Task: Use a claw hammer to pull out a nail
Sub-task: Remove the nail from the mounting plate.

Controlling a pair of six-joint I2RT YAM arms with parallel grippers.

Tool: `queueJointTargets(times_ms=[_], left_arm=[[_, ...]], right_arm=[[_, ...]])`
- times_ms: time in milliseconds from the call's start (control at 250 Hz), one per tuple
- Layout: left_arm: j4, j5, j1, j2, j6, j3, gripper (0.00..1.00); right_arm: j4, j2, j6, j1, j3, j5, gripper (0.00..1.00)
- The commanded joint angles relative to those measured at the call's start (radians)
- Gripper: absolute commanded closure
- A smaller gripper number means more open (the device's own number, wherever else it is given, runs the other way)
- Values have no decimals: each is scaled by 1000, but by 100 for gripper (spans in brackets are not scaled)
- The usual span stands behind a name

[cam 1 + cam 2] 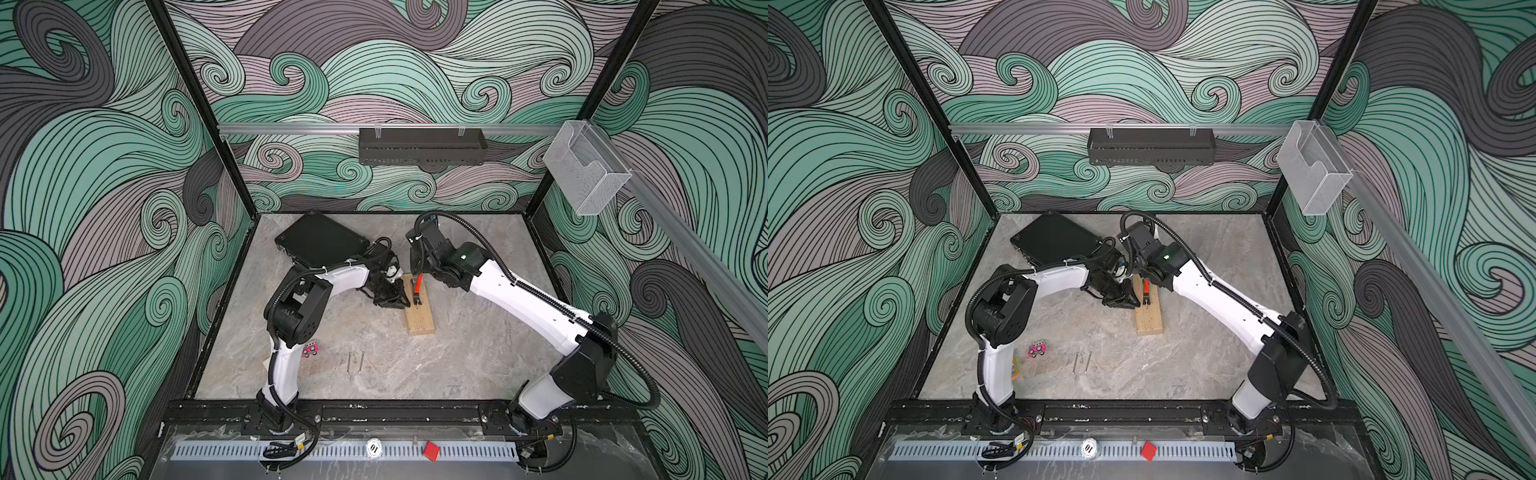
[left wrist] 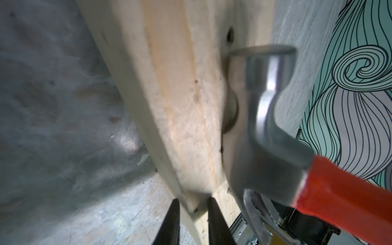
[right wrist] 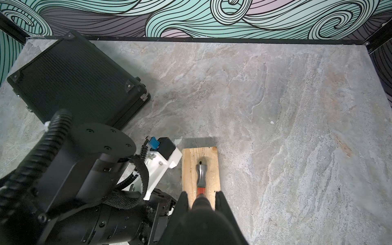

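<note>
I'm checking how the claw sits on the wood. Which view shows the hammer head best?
The left wrist view: the hammer head appears large, side-on against the wooden block, though blurred. The right wrist view shows it small, from above; both top views show only a speck.

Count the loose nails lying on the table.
2. One nail and a second nail lie side by side on the table, nearer the robot than the wooden board. Any nail under the hammer is hidden.
</note>
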Motion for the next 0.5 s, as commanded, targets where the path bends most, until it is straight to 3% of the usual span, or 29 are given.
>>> queueJointTargets(times_ms=[0,495], left_arm=[[-70,-79,-19,65,16,3,80],[-83,-89,-21,66,19,6,80]], right_arm=[[-93,42,-23,-15,47,-60,100],[-235,151,-92,-54,243,-124,100]])
